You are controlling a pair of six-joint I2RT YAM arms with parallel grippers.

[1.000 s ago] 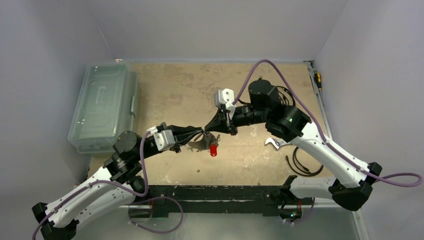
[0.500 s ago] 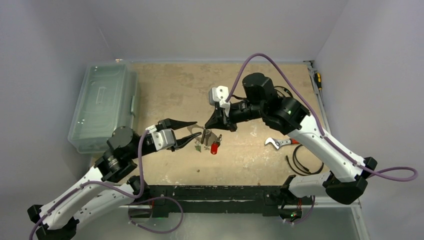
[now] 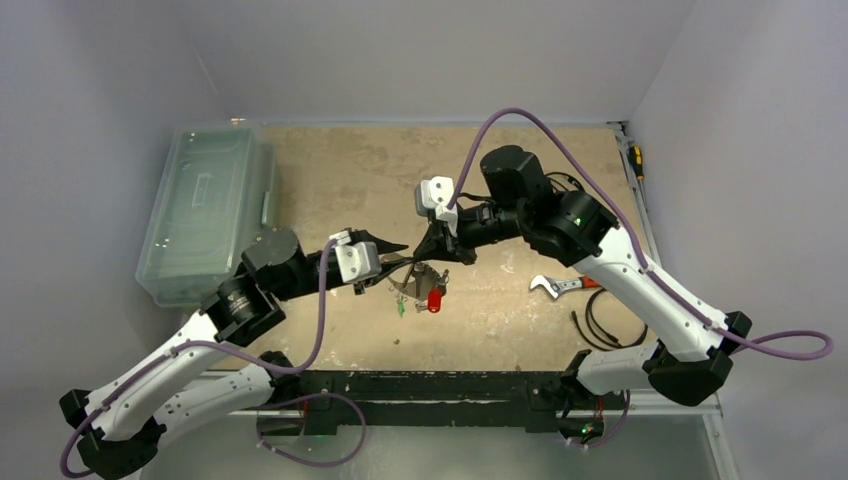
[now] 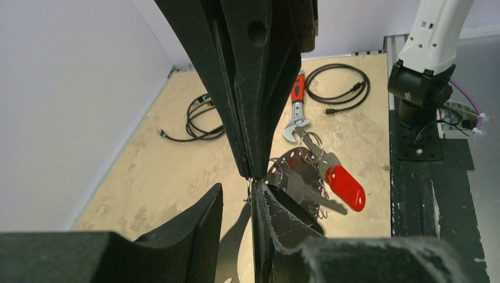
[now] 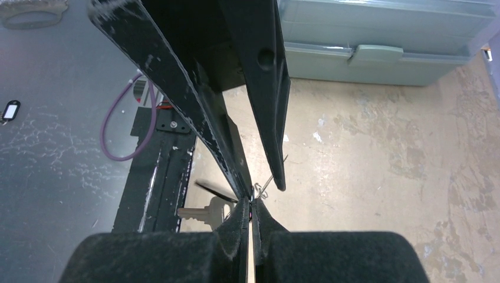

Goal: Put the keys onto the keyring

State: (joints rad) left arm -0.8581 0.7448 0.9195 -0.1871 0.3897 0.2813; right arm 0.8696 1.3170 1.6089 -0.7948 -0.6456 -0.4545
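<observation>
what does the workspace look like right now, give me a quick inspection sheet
surface: worn, stained tan tabletop
job's things: keyring and keys bunched together under the right claw; one red key tag
clutter: wrench; screwdriver at the right edge; clear lidded bin at the left
claws: right claw shut, seemingly on the keyring's thin wire; left claw open, tips right beside it
cables: black coiled cable near the wrench; purple arm cables
surroundings: plain pale walls on three sides
</observation>
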